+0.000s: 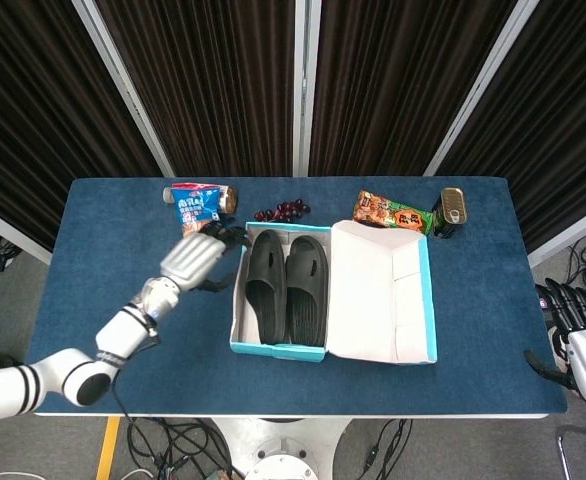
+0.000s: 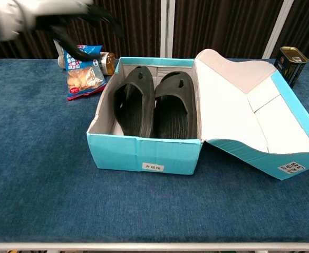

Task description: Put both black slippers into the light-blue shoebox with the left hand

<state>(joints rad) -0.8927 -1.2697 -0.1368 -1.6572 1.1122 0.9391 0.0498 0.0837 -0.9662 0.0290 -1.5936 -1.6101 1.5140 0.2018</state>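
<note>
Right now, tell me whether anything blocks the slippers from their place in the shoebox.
Nothing visible does. Both black slippers already lie side by side inside the light-blue shoebox, whose lid is folded open. The left hand is outside the box, beside its wall, holding nothing.

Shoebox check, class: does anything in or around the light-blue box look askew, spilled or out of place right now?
Nothing stands out. Both black slippers lie flat side by side inside the light-blue shoebox, whose lid hangs open to the side. The left hand hovers beside the box holding nothing.
</note>
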